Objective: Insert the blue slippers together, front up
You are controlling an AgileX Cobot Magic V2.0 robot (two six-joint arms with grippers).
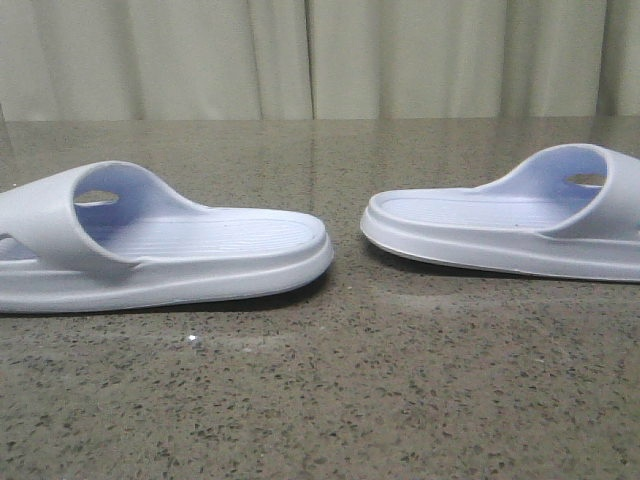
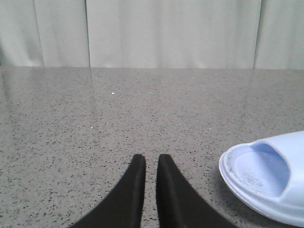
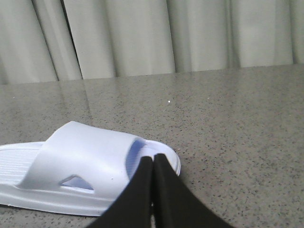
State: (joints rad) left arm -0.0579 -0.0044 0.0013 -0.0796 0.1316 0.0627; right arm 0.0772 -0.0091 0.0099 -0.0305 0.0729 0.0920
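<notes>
2 blue slippers lie sole-down on the speckled tabletop point(image 1: 330, 400), close together, heels facing each other: the left slipper point(image 1: 150, 245) and the right slipper point(image 1: 520, 225). The left end effector point(image 2: 151, 164) has its fingers nearly together, gripping nothing. The right end effector point(image 3: 153, 164) is pressed together, empty, near the right slipper's toe.

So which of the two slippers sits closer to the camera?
The left slipper: it lies lower in the front view and looks bigger than the right slipper.
</notes>
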